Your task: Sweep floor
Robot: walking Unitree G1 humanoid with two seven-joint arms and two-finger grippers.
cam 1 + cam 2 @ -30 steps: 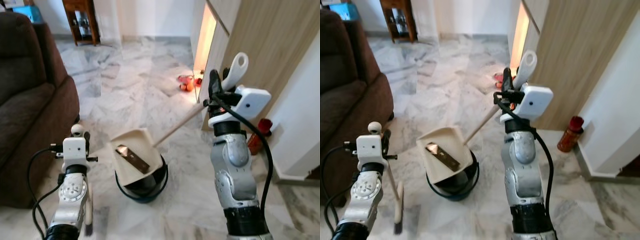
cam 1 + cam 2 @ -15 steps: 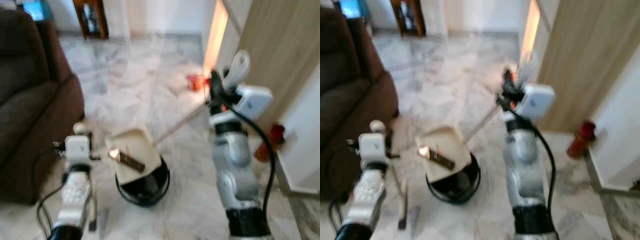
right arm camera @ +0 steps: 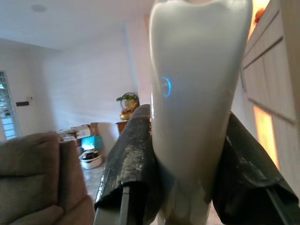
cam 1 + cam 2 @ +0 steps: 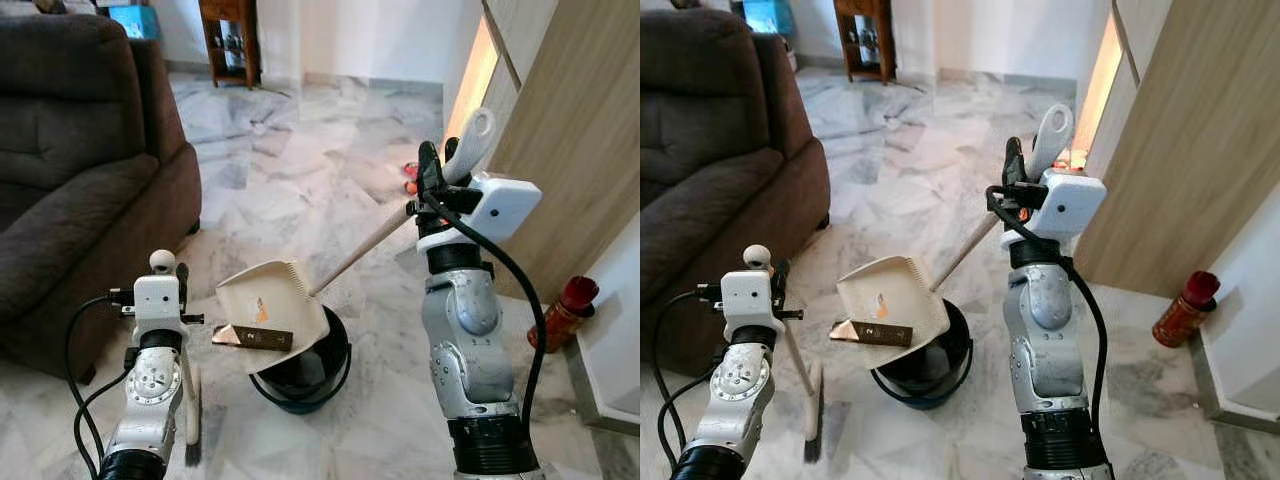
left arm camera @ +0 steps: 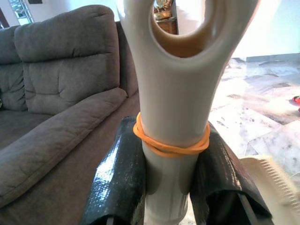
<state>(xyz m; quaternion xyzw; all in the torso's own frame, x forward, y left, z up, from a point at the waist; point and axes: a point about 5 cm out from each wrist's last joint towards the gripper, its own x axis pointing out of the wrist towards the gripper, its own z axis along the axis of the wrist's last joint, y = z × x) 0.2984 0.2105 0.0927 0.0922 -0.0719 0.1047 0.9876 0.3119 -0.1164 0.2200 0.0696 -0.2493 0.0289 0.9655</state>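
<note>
While the brown sofa (image 4: 70, 180) stands at the robot's left on the marble floor (image 4: 300, 170), a black bucket (image 4: 300, 372) sits on the floor between the two arms. The cream dustpan (image 4: 270, 310) hangs tilted over the bucket's rim. The right gripper (image 4: 432, 178) is clamped on its long handle (image 4: 470, 140). A dark flat piece (image 4: 872, 333) lies at the dustpan's lip; its writing is too small to read. The left gripper (image 5: 171, 187) grasps the broom handle (image 5: 178, 93), which has an orange rubber band (image 5: 171, 145) wound around it.
</note>
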